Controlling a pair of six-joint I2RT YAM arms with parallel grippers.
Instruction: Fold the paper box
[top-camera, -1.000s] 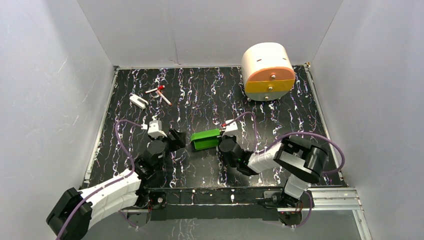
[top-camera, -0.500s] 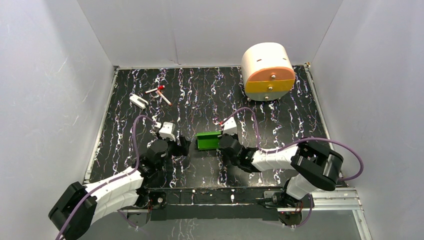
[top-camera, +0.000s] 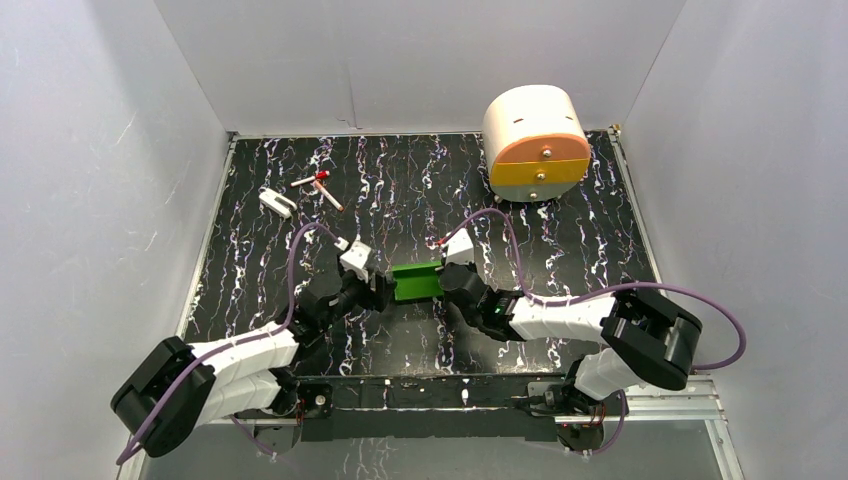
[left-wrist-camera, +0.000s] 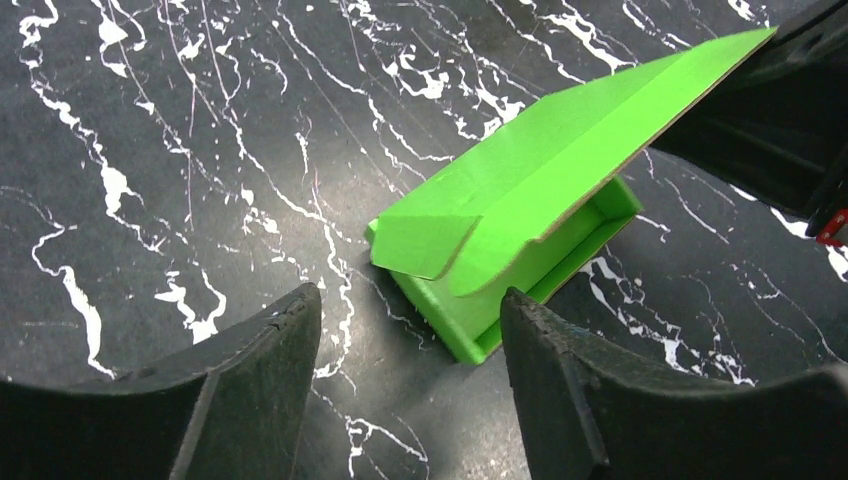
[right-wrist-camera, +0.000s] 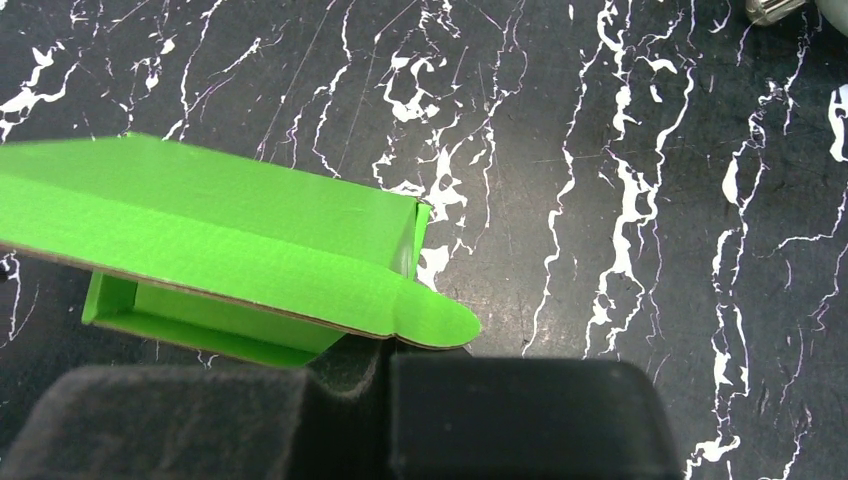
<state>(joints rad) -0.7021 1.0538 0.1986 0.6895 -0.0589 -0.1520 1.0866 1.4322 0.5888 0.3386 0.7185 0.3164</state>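
The bright green paper box (top-camera: 417, 281) lies mid-table as a shallow tray with its lid raised at a slant. The left wrist view shows its open tray and lid with a rounded tab (left-wrist-camera: 520, 200). My left gripper (top-camera: 383, 291) is open, with the box's left end just ahead between the spread fingers (left-wrist-camera: 410, 300). My right gripper (top-camera: 450, 283) is at the box's right end with its fingers shut together (right-wrist-camera: 385, 350). The lid's edge and tab (right-wrist-camera: 220, 230) sit right at its fingertips. I cannot tell if any card is pinched.
A cream-and-orange rounded drawer unit (top-camera: 535, 140) stands at the back right. A small white object (top-camera: 277, 203) and red-and-white pens (top-camera: 320, 185) lie at the back left. White walls close in the black marbled table (top-camera: 600, 230).
My left gripper has moved right, up to the box's left end. My right gripper has hardly moved and the box has turned level.
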